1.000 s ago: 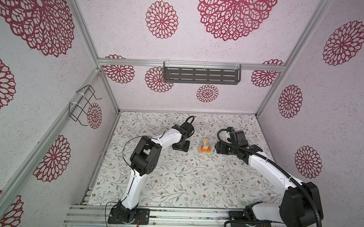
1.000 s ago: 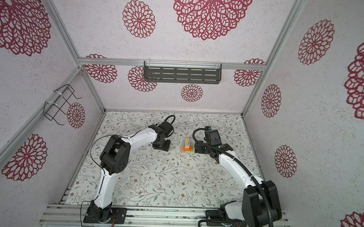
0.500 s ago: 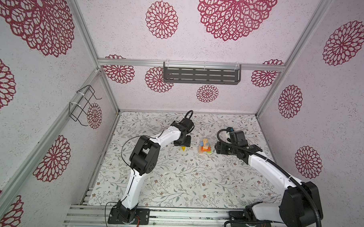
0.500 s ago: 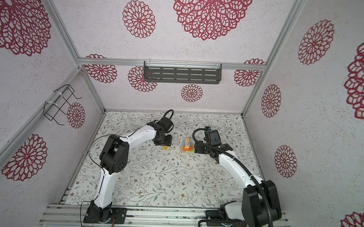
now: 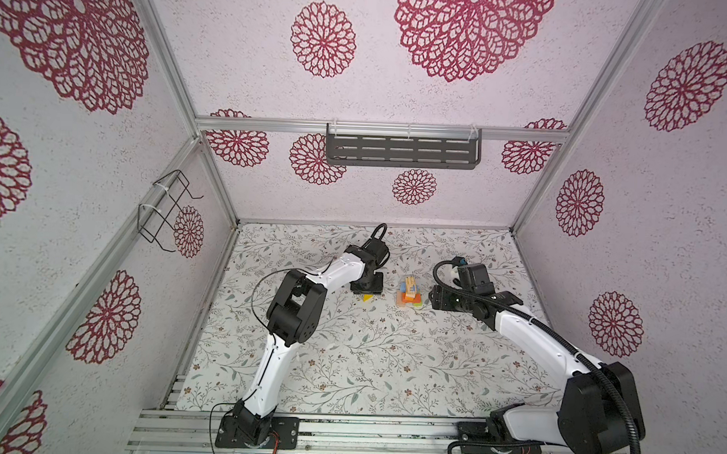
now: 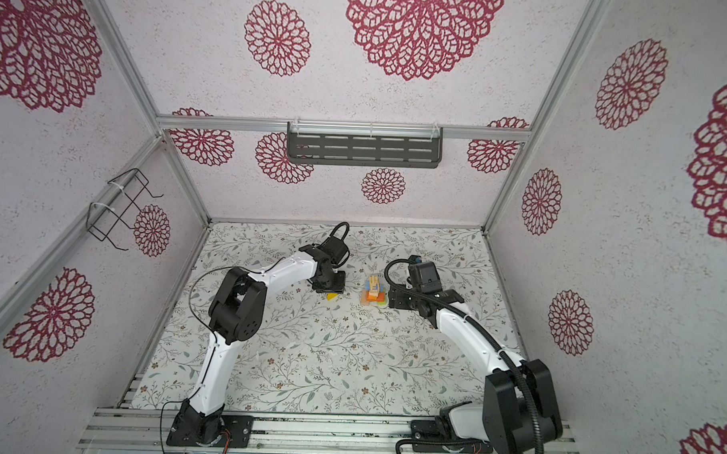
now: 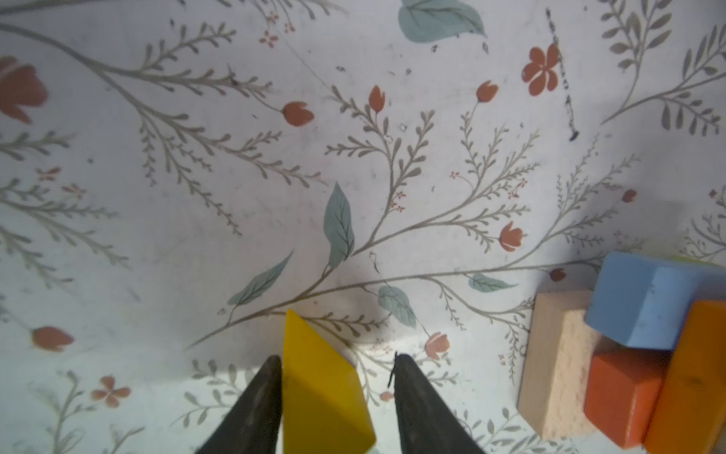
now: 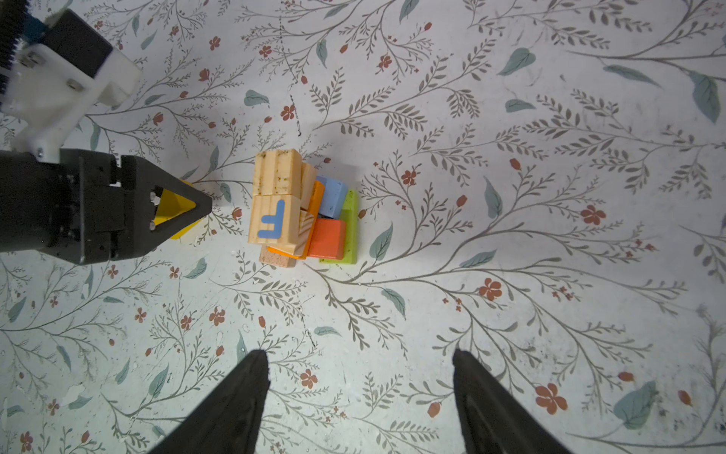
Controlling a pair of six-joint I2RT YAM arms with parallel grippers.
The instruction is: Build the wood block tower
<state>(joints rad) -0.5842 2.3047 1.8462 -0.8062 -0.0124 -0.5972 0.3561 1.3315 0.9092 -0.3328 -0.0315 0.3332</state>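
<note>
Yellow block lies between the jaws of the left claw (one touching, unclenched), just beside the tower; right claw hangs released.

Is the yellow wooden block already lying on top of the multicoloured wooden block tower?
No, the yellow wooden block is between the jaws of the left gripper, off to the side of the multicoloured block tower.

Yellow block half behind left fingers; tower partly beyond left-wrist edge.
</note>
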